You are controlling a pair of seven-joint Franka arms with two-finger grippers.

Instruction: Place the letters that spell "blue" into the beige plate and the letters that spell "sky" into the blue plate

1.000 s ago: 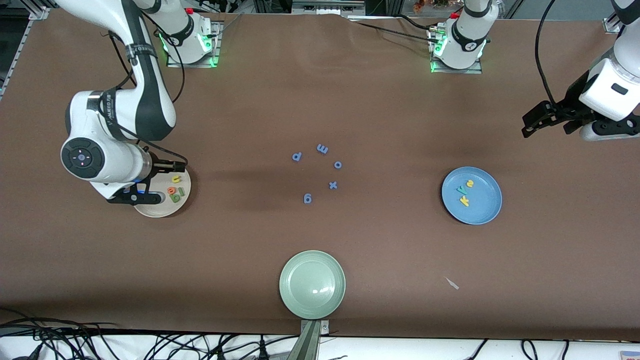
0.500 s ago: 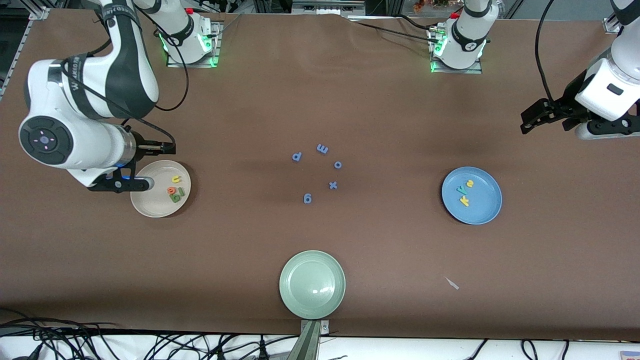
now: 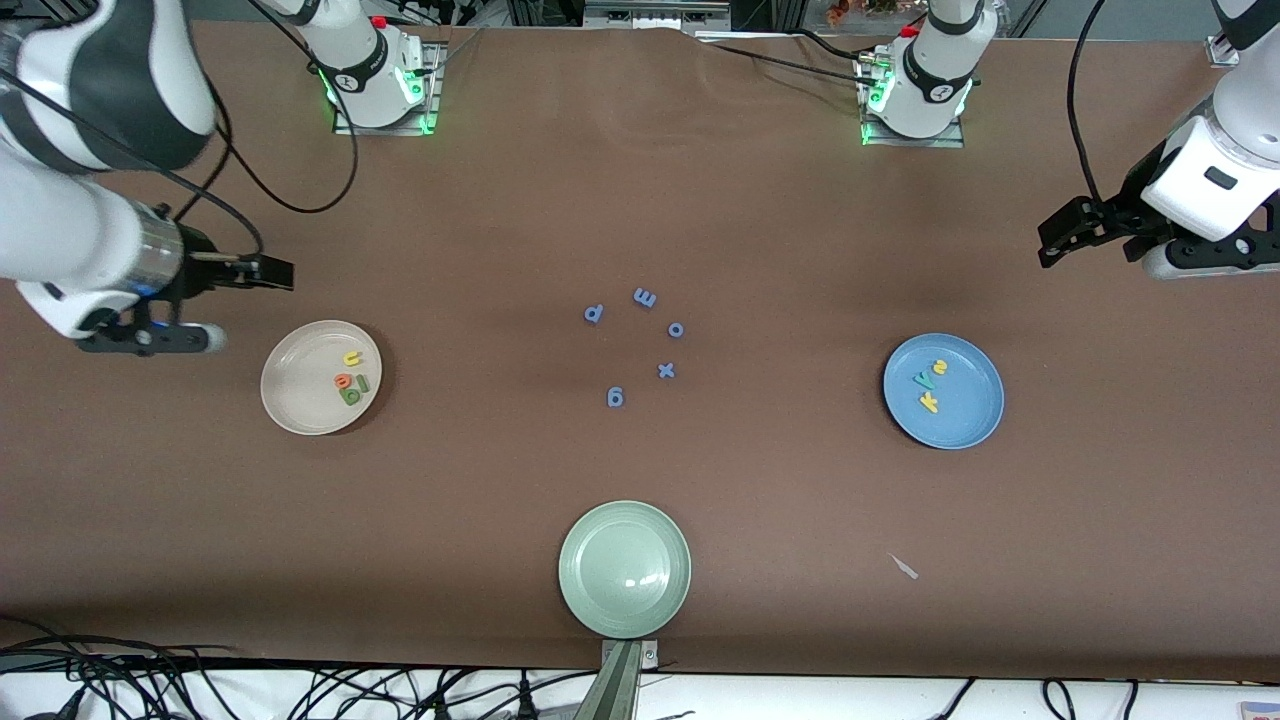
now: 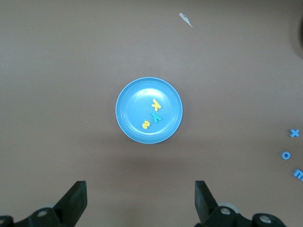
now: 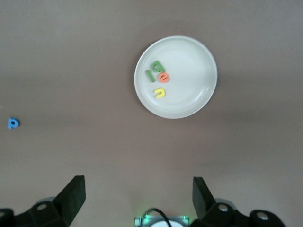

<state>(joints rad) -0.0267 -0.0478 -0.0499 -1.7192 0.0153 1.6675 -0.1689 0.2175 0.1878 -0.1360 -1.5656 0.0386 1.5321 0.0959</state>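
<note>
With the b, l, u and e in the beige plate (image 3: pixel 300 400) and s, k, y in the blue plate (image 3: pixel 960 420), both jobs look done, each open, empty hand, right hand (image 3: pixel 262 272) and left hand (image 3: pixel 1050 238), hanging over bare worktop (image 3: pixel 640 200) just beside its plate

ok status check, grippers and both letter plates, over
Left gripper open, right gripper open, both empty over bare table. Green b, l, yellow u, orange e in round beige plate; yellow s, k, teal y in round blue plate. Nothing obstructing.
</note>
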